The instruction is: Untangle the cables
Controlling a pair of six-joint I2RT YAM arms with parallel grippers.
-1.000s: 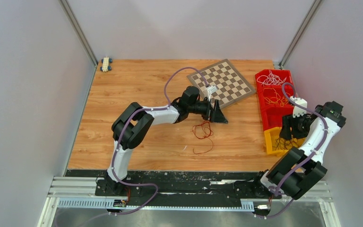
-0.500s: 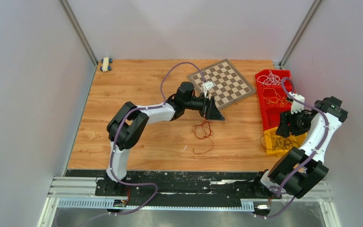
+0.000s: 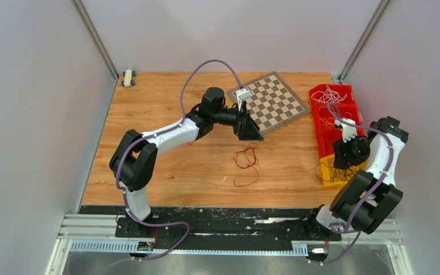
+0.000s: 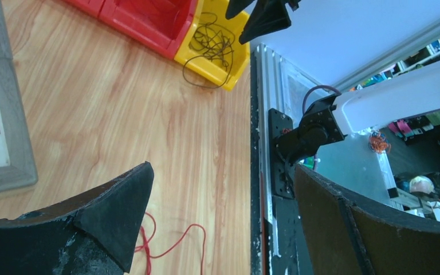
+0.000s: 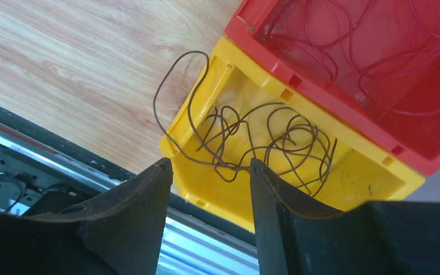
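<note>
Assessing cable handling and grip points

Noted an orange-brown wooden tabletop (image 3: 166, 166) carrying a brown-and-cream checkered board (image 3: 275, 103) at the far side. Noted a row of open plastic bins on the right: red rectangular bins (image 3: 313, 117), then a yellow rectangular bin (image 5: 349, 177) nearest the arm bases.

Found the left black two-finger gripper (image 4: 223, 172) hovering by the board's near corner, jaws spread wide, holding nothing. Found the right black two-finger gripper (image 5: 212, 166) poised over the yellow bin, jaws parted, likewise empty.

Located, in four places:
- thin white cable loops (image 3: 327, 94) in the far red bin
- thin yellow-orange cable loops (image 3: 337, 120) in the next red bin
- a thin dark brown cable tangle (image 5: 263, 137) in the yellow bin, with one loop spilling over its wall onto the wood
- a thin red cable curl (image 3: 245, 157) lying loose mid-table, just beside the left gripper

Judged all four as near weightless, limp yet springy, slippery to a wide pad, and apt to snag and drag neighbouring strands. Recommend pinching a single strand at a raised loop or free end and lifting slowly.
</note>
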